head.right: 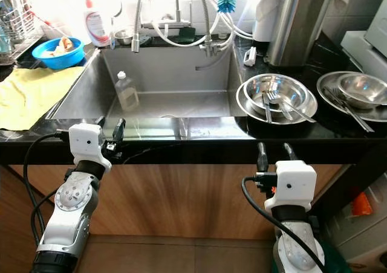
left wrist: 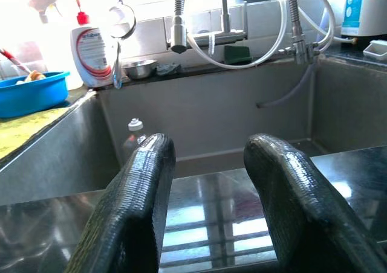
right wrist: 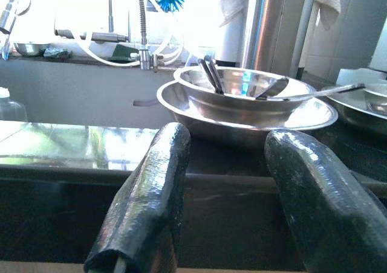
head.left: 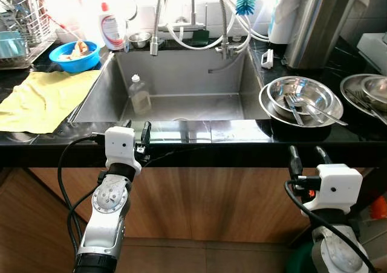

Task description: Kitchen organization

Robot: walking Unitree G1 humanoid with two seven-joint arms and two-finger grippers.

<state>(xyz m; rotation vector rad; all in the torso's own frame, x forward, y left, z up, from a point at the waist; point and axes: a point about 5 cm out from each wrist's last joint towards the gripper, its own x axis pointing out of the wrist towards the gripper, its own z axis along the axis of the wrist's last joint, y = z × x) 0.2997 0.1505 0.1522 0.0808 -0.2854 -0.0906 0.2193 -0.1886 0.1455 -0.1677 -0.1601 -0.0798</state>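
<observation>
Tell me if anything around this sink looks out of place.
A clear plastic bottle stands inside the sink basin, toward its left side rather than on the counter. The yellow cloth lies rumpled beside the basin. Nothing looks spilled.

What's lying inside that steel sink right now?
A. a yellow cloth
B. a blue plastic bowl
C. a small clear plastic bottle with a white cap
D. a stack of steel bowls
C: the small clear plastic bottle with a white cap stands alone in the steel sink, toward its left side.
</observation>
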